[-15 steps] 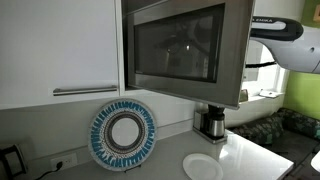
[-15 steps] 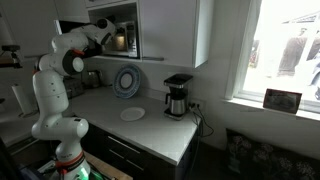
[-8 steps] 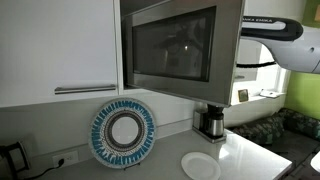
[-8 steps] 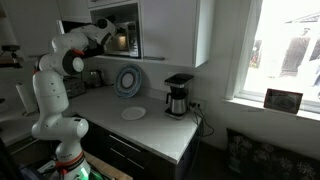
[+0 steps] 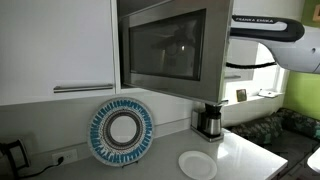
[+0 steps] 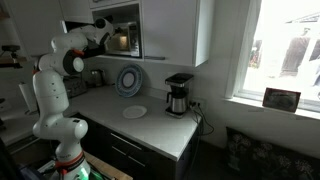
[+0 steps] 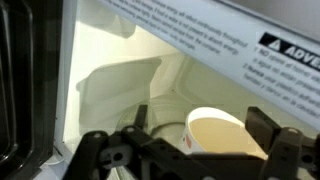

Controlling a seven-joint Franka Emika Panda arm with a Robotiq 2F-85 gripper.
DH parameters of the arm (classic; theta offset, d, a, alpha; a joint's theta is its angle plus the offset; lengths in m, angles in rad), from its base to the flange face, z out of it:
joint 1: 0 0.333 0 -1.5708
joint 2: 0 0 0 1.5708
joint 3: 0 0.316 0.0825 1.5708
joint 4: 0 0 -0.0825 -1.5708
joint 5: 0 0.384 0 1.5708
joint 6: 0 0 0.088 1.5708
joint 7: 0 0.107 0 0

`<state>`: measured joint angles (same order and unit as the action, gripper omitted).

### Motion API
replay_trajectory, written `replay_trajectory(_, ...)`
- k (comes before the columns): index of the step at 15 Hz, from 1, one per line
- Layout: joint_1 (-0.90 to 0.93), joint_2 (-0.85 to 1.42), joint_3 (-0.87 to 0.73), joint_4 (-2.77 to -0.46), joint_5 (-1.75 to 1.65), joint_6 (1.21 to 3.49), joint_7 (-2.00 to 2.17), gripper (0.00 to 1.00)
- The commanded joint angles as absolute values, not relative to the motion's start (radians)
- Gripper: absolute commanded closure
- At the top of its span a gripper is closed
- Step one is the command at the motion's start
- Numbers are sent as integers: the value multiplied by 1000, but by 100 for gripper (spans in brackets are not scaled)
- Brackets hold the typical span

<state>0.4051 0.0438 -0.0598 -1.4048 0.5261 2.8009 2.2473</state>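
The microwave (image 7: 120, 80) stands open, and a pale cup (image 7: 222, 135) sits upright on its turntable; a tan liquid is in the cup. In the wrist view the claw (image 7: 190, 152) is spread apart, holding nothing, with the cup just beyond it, between the two fingers (image 7: 98, 150) and not touching them. In an exterior view the swung-out microwave door (image 5: 165, 50) hangs above the worktop (image 5: 250, 155), where a blue-rimmed plate (image 5: 122, 132) leans on the wall, a white plate (image 5: 201, 165) lies flat and a coffee maker (image 5: 210, 121) stands.
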Motion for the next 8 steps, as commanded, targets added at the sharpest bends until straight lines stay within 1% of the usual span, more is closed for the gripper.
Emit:
replay_trajectory(1, 404, 44, -60, -1405, 526, 2801, 2247, 0)
replay_trajectory(4, 403, 37, -61, -1410, 509, 2795, 2262, 0)
replay_trajectory(5, 318, 35, 22, -1411, 474, 2798, 2288, 0)
replay_trajectory(7, 290, 18, 37, -1429, 409, 2808, 2337, 0)
replay_trajectory(8, 336, 12, -16, -1438, 380, 2808, 2364, 0)
